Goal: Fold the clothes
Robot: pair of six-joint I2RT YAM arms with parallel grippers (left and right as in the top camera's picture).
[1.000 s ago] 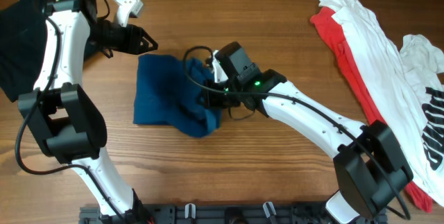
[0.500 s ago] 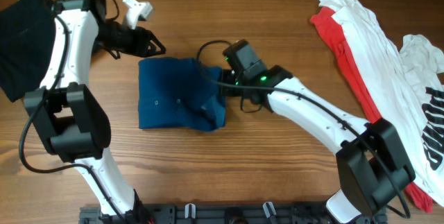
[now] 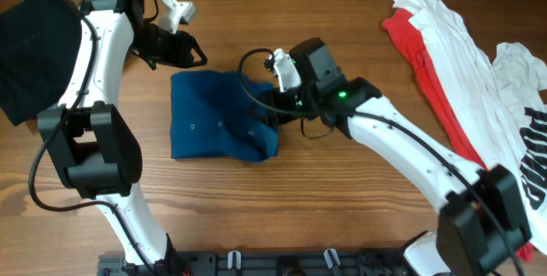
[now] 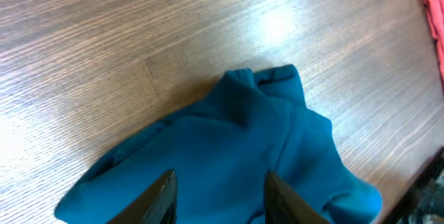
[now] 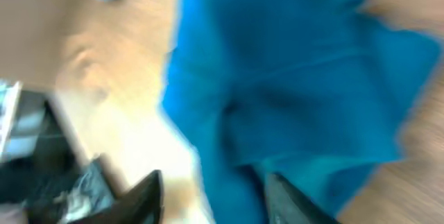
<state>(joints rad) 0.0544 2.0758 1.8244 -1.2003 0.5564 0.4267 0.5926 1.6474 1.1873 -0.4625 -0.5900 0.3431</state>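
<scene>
Blue shirt (image 3: 218, 122) lay roughly folded; left gripper (image 4: 218, 189) hung spread near its far edge, right gripper (image 5: 211, 193) spread at its right edge.

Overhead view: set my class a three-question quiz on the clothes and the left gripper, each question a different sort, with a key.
1. True or false: the blue shirt lies on top of the red shirt.
2. Which garment lies nearest the left gripper? A the blue shirt; B the white shirt; C the red shirt.
3. Fill in: in the left wrist view, the left gripper's fingers stand ___, gripping nothing.
Key: 1 false; 2 A; 3 open.
</scene>
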